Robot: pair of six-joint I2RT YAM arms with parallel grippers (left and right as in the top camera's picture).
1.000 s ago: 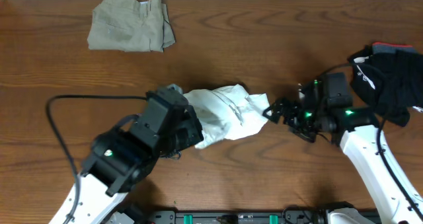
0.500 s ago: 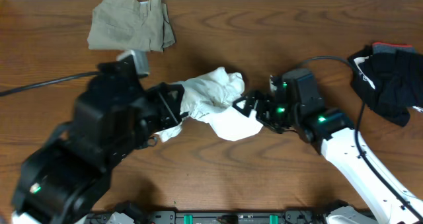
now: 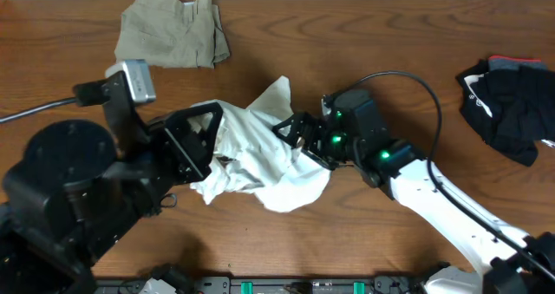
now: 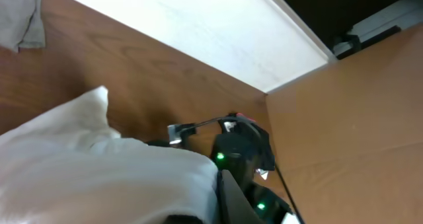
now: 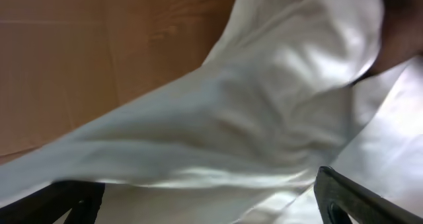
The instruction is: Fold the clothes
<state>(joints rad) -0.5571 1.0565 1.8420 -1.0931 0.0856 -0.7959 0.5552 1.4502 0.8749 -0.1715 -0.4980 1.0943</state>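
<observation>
The left arm (image 3: 74,194), bulky and black, rises close beneath the overhead camera on the left side of the white T-shirt (image 3: 269,168), its wrist angled towards the cloth. The left gripper (image 3: 206,145) is clamped tight on the shirt's left edge. The right arm (image 3: 434,203), white with a black wrist showing green lights, reaches in from the lower right of the shirt. The right gripper (image 3: 293,136) meets the shirt's right edge with jaws spread wide, its fingers (image 5: 350,197) either side of the cloth
</observation>
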